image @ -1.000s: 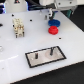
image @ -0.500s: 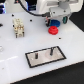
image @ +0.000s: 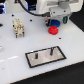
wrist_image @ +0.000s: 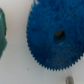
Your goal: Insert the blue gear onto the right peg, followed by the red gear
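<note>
White table (image: 15, 60) across the exterior view, glossy and mostly bare. Near lower centre, dark-rimmed grey base plate (image: 46, 56) with two thin pegs standing on it, one toward its left part, one (image: 51, 49) toward its right. At upper right, red gear (image: 52, 30) flat on the table, well apart from the plate. Just above it, partly under the arm, blue gear (image: 56, 22). Gripper (image: 53, 20) low over the blue gear; grasp state impossible to tell. At left, small beige fixture (image: 18, 27). Blue gear (wrist_image: 56, 37) filled the wrist view, teeth and centre hole plain.
</note>
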Controlling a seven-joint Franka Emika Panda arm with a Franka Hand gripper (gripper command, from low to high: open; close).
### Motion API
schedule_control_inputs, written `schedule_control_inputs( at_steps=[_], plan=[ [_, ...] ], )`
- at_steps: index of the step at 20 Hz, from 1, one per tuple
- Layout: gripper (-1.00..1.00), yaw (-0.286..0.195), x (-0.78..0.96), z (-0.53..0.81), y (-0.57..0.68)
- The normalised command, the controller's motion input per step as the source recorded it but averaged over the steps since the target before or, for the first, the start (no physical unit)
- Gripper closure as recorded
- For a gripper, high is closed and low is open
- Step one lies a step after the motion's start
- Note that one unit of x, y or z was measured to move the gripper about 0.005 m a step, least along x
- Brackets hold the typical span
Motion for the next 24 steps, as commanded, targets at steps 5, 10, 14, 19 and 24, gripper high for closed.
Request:
schedule_control_inputs(
  at_steps=[5,10,14,19,24],
  plan=[
    [1.0,0.0,-0.17,-0.05,-0.01],
    [1.0,0.0,-0.17,-0.04,-0.03],
    [1.0,0.0,0.12,0.35,0.0],
    [1.0,0.0,0.37,0.58,-0.07],
    [1.0,0.0,0.59,0.6,-0.2]
  ],
)
